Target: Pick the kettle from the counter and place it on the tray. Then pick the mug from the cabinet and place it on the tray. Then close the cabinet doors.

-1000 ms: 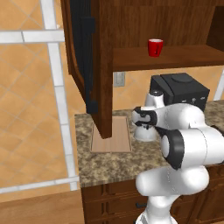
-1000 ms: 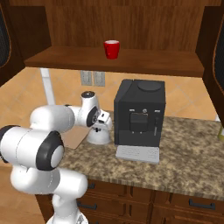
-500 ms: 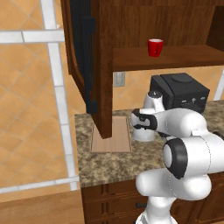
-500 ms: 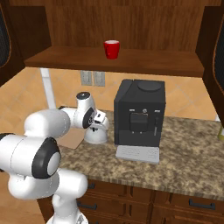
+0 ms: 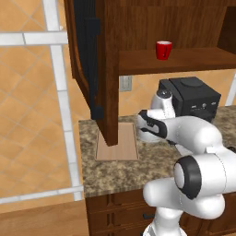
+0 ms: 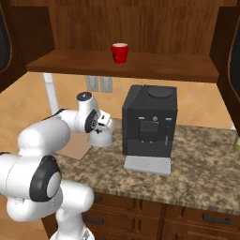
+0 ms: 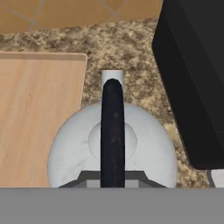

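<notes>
My gripper (image 7: 113, 177) is shut on the thin black handle (image 7: 113, 127) of the silver-grey kettle (image 7: 70, 151). The kettle (image 6: 103, 137) hangs low over the granite counter (image 6: 201, 161), between the coffee machine and the tan wooden tray (image 7: 39, 118), its left side over the tray's right edge. In the left base view the gripper (image 5: 146, 126) sits just right of the tray (image 5: 120, 146). In the right base view the gripper (image 6: 101, 124) sits on top of the kettle. The red mug (image 5: 162, 49) (image 6: 120, 52) stands on the shelf of the open cabinet (image 6: 140, 28).
A large black coffee machine (image 6: 150, 122) (image 7: 197, 78) stands close to the kettle's right. The open left cabinet door (image 5: 90, 55) hangs over the tray's far left part. The right door (image 6: 232, 61) is swung open too. A wall outlet (image 6: 99, 83) is behind the kettle.
The gripper has carried the kettle a little to the left, away from the coffee machine and toward the tray. The grip has stayed the same.
</notes>
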Controlling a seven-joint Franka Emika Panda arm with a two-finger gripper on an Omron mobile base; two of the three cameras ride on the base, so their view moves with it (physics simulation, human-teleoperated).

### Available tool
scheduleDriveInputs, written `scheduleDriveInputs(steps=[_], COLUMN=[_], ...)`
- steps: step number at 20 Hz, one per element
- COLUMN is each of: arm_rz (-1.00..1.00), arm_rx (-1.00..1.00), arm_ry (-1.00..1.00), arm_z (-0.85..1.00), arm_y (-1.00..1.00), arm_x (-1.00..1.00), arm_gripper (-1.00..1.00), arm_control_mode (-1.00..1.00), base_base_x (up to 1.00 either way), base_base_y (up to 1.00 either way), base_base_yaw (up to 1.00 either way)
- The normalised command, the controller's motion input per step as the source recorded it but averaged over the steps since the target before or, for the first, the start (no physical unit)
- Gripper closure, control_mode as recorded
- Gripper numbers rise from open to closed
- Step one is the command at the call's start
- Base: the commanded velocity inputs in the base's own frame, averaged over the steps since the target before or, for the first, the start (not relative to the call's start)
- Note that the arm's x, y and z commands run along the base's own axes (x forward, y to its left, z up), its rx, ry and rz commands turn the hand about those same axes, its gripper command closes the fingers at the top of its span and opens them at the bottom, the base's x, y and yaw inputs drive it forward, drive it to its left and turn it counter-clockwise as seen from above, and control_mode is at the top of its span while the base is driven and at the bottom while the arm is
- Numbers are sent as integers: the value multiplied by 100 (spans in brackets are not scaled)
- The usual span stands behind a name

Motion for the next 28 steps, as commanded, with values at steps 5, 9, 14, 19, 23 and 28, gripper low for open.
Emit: scheduleDriveInputs(steps=[5, 9, 14, 19, 23, 28], arm_rz=[-3, -8, -12, -13, -10, -4], arm_rx=[0, 0, 0, 0, 0, 0], arm_ry=[-16, -8, -2, 2, 5, 1], arm_z=[32, 4, 0, -3, -17, -33], arm_y=[58, 80, 70, 48, 28, 15], arm_x=[24, 51, 59, 51, 42, 37], arm_gripper=[100, 100, 100, 100, 100, 100], arm_control_mode=[-100, -100, -100, -100, -100, -100], base_base_x=[0, 0, 0, 0, 0, 0], base_base_y=[0, 0, 0, 0, 0, 0], base_base_yaw=[0, 0, 0, 0, 0, 0])
